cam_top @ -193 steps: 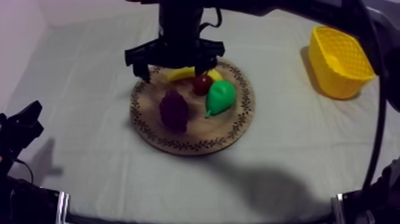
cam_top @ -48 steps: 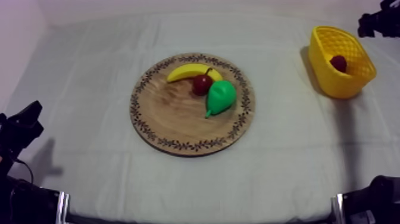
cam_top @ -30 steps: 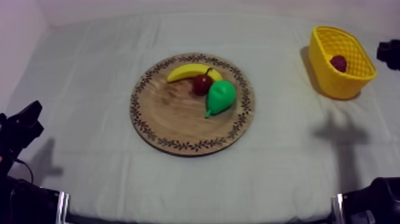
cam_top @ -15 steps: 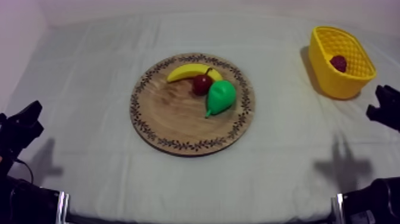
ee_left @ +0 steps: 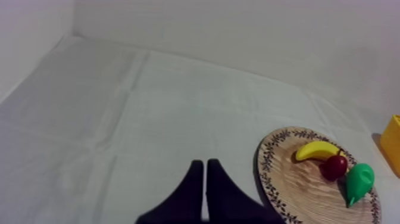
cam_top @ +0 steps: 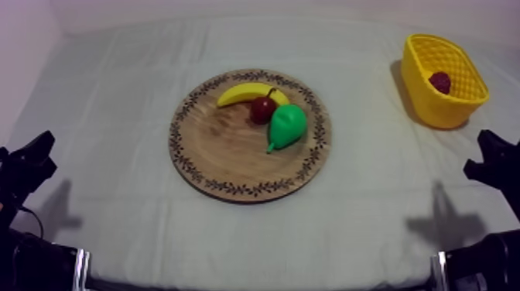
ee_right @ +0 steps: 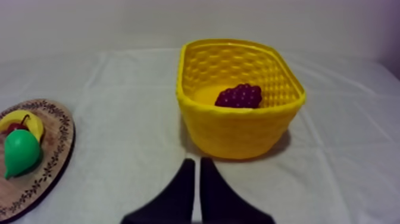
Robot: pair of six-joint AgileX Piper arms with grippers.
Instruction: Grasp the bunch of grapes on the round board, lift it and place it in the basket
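Note:
The dark purple bunch of grapes [cam_top: 440,81] [ee_right: 239,96] lies inside the yellow basket [cam_top: 433,104] [ee_right: 238,134] at the table's far right. The round wooden board [cam_top: 224,166] [ee_left: 297,184] [ee_right: 56,152] in the middle carries a banana [cam_top: 241,94], a small red fruit [cam_top: 262,109] and a green pear [cam_top: 286,126]. My right gripper [cam_top: 481,159] [ee_right: 197,170] is shut on nothing, well above the table at the right edge, a short way in front of the basket. My left gripper [cam_top: 35,151] [ee_left: 205,170] rests shut at the left edge, well clear of the board.
Grey-white cloth [cam_top: 116,93] covers the table, with bare room left of the board and between the board and the basket. A pale wall [ee_left: 238,30] rises behind the table's far edge.
My right arm has drawn back from over the board toward the table's right front edge, and its fingers have come together. The grapes have gone from the board into the basket. The left arm has not moved.

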